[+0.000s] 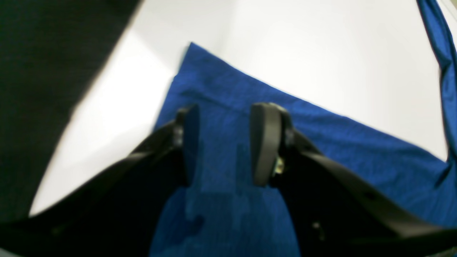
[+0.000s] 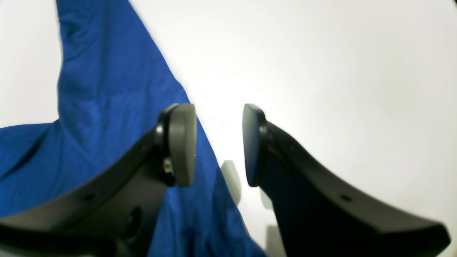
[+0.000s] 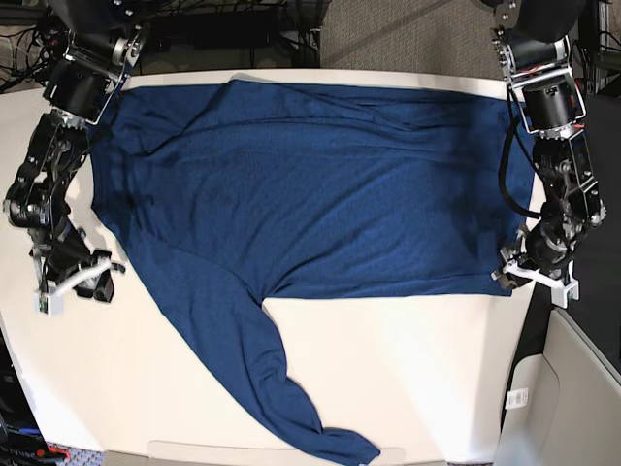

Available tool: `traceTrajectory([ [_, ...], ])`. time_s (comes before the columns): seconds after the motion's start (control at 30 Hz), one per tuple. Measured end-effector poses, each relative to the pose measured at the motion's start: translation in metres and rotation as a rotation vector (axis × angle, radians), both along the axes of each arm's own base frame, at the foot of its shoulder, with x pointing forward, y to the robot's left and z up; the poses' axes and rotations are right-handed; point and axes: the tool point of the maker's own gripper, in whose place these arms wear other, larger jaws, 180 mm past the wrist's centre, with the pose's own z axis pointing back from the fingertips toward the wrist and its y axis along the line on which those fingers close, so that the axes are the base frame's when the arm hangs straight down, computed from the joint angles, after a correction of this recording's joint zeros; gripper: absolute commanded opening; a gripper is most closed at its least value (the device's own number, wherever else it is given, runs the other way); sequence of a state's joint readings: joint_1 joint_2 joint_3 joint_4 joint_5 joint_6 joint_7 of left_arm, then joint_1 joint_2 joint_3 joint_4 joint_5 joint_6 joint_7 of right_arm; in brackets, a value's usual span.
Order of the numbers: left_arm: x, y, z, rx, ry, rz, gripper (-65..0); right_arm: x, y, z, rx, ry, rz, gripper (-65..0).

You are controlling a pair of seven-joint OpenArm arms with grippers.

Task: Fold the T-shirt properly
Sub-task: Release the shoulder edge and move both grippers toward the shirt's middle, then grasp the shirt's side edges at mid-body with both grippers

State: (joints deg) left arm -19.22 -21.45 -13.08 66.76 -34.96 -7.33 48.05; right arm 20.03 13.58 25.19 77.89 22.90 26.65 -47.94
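Observation:
The dark blue T-shirt (image 3: 320, 184) lies spread across the white table (image 3: 417, 379), and one long sleeve (image 3: 281, 388) trails toward the front edge. My left gripper (image 3: 519, 277) sits at the shirt's right-hand corner. In the left wrist view it (image 1: 223, 142) is open, and the blue cloth (image 1: 321, 142) lies flat under and between the fingers. My right gripper (image 3: 92, 282) is at the shirt's left edge. It (image 2: 219, 144) is open too, with one finger (image 2: 182, 142) over the cloth edge (image 2: 107, 100) and the other over bare table.
The table's edge runs close beside the left gripper, with dark floor (image 1: 43, 89) beyond it. A grey bin (image 3: 572, 388) stands off the table at the front right. Cables and arm bases crowd the back corners.

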Motion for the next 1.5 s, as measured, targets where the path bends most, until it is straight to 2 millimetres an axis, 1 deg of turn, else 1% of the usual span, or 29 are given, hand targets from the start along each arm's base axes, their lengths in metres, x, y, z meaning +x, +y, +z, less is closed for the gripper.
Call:
traceTrajectory([
  [0.07,-0.002,0.006,-0.013,-0.005,0.031,0.025,-39.2,0.008,0.001,0.003,0.018,-0.008,0.002,-42.8],
  [0.13,0.001,0.013,-0.023,-0.017,0.038,0.067,-39.2,0.013,0.001,0.003,0.035,-0.005,-0.002,-42.8],
  [0.27,0.020,0.022,-0.022,-0.034,-0.042,0.131,-39.2,0.019,0.001,0.004,0.044,-0.003,-0.002,-42.8],
  [0.33,0.024,0.026,-0.022,-0.033,-0.060,0.153,-39.2,0.021,0.000,0.007,0.045,-0.010,-0.006,-42.8],
  [0.4,0.025,0.030,-0.025,-0.031,-0.068,0.172,-39.2,0.022,0.001,0.008,0.046,-0.016,-0.003,-42.8],
  [0.6,0.019,0.039,-0.047,-0.033,-0.059,0.237,-39.1,0.022,0.001,0.008,0.045,-0.014,-0.005,-42.8],
  [0.7,0.021,0.040,-0.048,-0.023,-0.070,0.239,-39.0,0.022,0.001,0.008,0.046,-0.013,-0.005,-42.8],
  [0.8,0.026,0.033,-0.050,-0.031,-0.062,0.238,-39.0,0.021,0.001,0.008,0.046,-0.013,-0.006,-42.8],
  [0.97,0.033,0.012,-0.053,-0.002,-0.062,0.167,-39.0,0.021,0.001,0.008,0.046,-0.012,-0.005,-42.8],
  [1.03,0.035,0.005,-0.054,0.003,-0.061,0.147,-39.1,0.022,0.004,0.007,0.053,-0.013,-0.002,-42.8],
  [1.27,0.033,-0.002,-0.056,-0.010,-0.043,0.124,-39.5,0.022,0.007,0.005,0.057,-0.010,0.000,-42.8],
  [1.37,0.029,-0.005,-0.056,-0.005,-0.041,0.104,-44.3,0.022,0.008,0.005,0.060,-0.011,0.001,-42.8],
  [1.43,0.027,-0.009,-0.057,0.019,-0.054,0.085,-51.1,0.023,0.010,0.003,0.069,-0.010,0.002,-42.8],
  [1.5,0.027,-0.013,-0.057,0.051,-0.035,0.050,-59.1,0.023,0.010,-0.005,0.083,0.013,-0.001,-42.8],
])
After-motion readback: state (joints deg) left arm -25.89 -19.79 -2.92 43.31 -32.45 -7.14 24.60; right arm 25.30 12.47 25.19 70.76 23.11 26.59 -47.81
